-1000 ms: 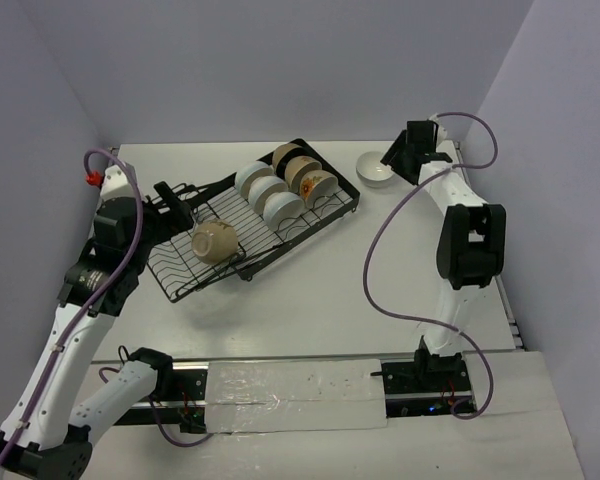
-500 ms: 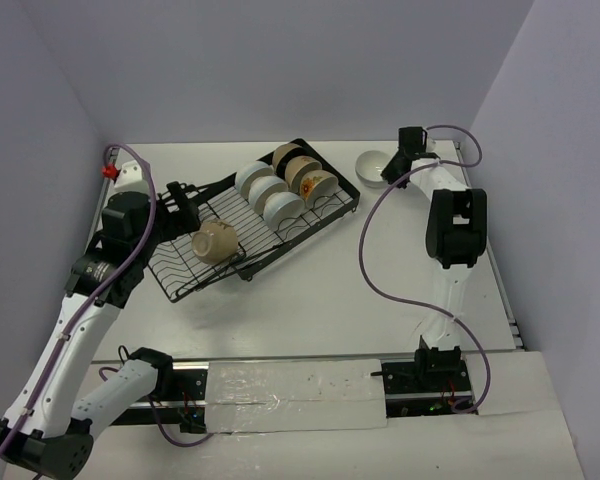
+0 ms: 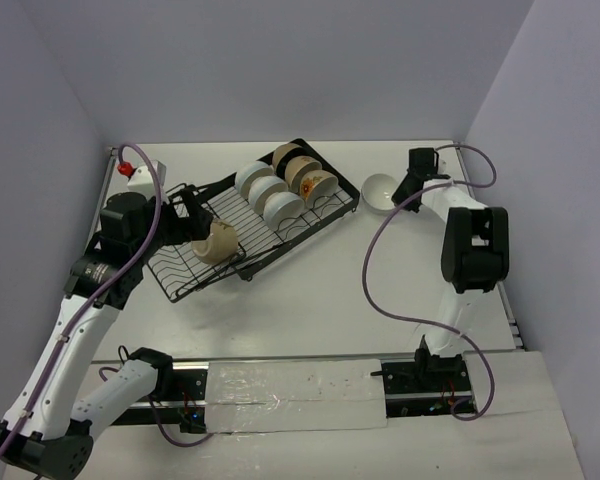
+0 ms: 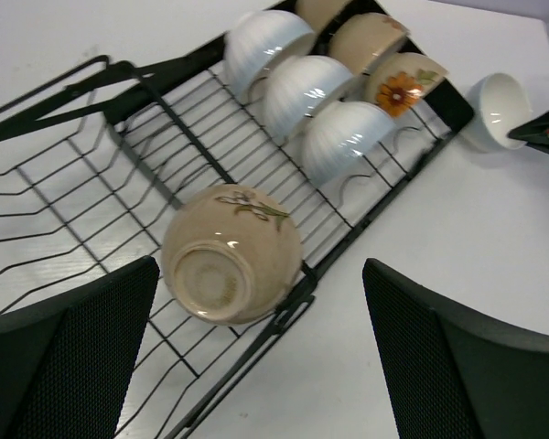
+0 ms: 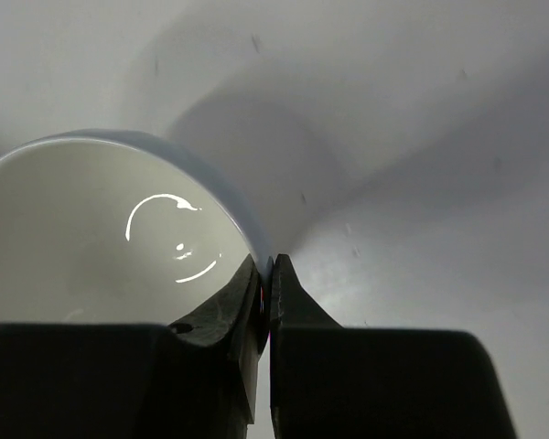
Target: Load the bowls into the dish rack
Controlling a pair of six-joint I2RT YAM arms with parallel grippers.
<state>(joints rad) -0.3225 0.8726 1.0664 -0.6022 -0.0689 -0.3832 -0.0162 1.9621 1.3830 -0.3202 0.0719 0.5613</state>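
The black wire dish rack lies slanted at the table's middle left. Several bowls stand on edge in its right section: three white ones and tan ones, one with an orange flower. A tan bowl lies bottom-up in the left section by the rack's near rail. My left gripper hovers open above and to the left of it, not touching. To the right of the rack, my right gripper is shut on the rim of a white bowl, also seen from above as the white bowl.
Purple walls close in the table on the left, back and right. A purple cable loops from the right arm over the table. A black rail with a white cover runs along the near edge.
My right gripper has closed on the white bowl's rim, and the bowl has shifted slightly nearer. My left gripper has moved slightly right, toward the tan bowl, still open.
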